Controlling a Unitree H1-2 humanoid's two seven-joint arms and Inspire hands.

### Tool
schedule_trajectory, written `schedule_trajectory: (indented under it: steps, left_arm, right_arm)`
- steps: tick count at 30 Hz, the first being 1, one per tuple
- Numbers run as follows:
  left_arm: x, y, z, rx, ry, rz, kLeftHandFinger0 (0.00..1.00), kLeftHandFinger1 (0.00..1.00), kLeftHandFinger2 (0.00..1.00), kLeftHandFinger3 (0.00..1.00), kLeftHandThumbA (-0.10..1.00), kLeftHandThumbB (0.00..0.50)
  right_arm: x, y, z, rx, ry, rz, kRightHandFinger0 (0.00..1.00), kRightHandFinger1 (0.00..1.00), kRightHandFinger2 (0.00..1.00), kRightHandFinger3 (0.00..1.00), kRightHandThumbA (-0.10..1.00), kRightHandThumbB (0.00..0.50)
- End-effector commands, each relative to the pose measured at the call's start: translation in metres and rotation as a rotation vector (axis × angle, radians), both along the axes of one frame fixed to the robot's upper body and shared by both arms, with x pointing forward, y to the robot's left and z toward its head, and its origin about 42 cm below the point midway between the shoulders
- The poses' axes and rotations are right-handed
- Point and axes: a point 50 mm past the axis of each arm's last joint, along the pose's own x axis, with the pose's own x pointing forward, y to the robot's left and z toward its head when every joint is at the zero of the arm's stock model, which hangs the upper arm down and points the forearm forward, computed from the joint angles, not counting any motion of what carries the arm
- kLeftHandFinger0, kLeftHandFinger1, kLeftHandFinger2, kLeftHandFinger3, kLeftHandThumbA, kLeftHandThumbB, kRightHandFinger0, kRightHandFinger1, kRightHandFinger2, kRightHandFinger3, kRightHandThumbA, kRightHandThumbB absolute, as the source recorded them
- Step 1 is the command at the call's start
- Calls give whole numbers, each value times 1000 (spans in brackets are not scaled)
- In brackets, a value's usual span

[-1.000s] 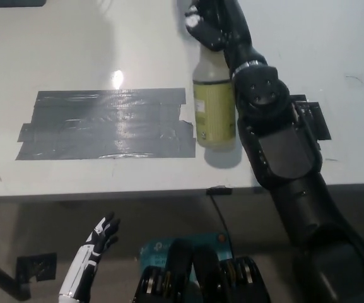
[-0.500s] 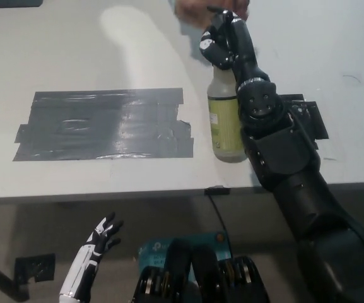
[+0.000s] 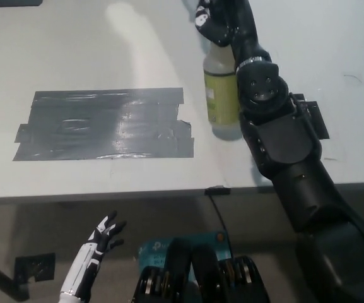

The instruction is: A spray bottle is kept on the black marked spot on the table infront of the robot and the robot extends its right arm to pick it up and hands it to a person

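A spray bottle (image 3: 221,95) with a pale yellow-green label hangs above the white table (image 3: 106,50), right of the black taped patch (image 3: 103,123). My black right hand (image 3: 219,22) is shut around the bottle's top near the upper edge of the head view, and the arm runs down to the bottom right. The bottle's spray head is hidden by the hand. My white left hand (image 3: 99,243) rests below the table's front edge at the lower left, fingers spread and holding nothing.
A small black marked piece (image 3: 314,117) lies on the table beside my right forearm. The table's front edge (image 3: 106,192) crosses the picture, with floor and a teal object (image 3: 159,247) below it.
My right hand has carried the bottle a little farther from me. A person's hand that showed at the top half a second ago is out of view.
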Motion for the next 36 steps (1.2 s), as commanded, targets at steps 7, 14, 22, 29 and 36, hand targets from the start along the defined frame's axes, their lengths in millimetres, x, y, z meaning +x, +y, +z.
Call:
schedule_trajectory:
  steps: [7, 14, 22, 29, 36]
  left_arm:
    - [3, 2, 11, 24, -35, -31, 859, 920, 876, 1000, 1000, 348]
    - [3, 1, 12, 20, -29, -31, 832, 886, 862, 1000, 1000, 355]
    - [3, -1, 10, 4, -19, -36, 826, 870, 857, 1000, 1000, 353]
    - [6, 1, 14, -1, -25, -43, 818, 874, 852, 1000, 1000, 353]
    - [7, 1, 14, 15, -47, -32, 843, 927, 937, 1000, 1000, 346]
  right_arm:
    - [-12, 7, 63, -53, -248, 142, 1000, 1000, 1000, 1000, 762, 470]
    - [-10, 2, 59, -59, -241, 131, 1000, 1000, 1000, 1000, 809, 500]
    - [-19, -14, 56, -86, -289, 125, 1000, 1000, 1000, 1000, 864, 492]
    - [-72, -63, 70, -93, -375, 125, 1000, 1000, 1000, 1000, 920, 500]
    - [-167, -111, 64, -14, -535, 214, 1000, 1000, 1000, 1000, 881, 493]
